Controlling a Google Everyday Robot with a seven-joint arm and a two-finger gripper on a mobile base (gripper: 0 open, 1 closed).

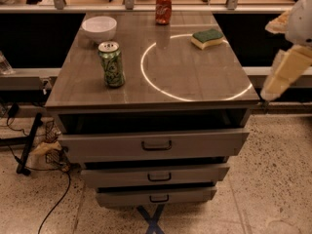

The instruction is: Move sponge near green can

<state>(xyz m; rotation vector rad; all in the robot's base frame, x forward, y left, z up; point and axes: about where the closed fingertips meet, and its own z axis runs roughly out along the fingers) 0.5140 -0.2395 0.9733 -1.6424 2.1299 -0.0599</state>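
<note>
The sponge, pale yellow with a dark green top, lies flat at the back right of the cabinet top. The green can stands upright at the front left of the top, far from the sponge. My gripper shows only as a pale cream part of the arm at the right edge of the view, off the cabinet's right side and above the sponge's level. It holds nothing that I can see.
A red soda can stands at the back centre and a white bowl at the back left. A bright ring of light lies on the top. The top drawer stands slightly open. Cables lie on the floor at left.
</note>
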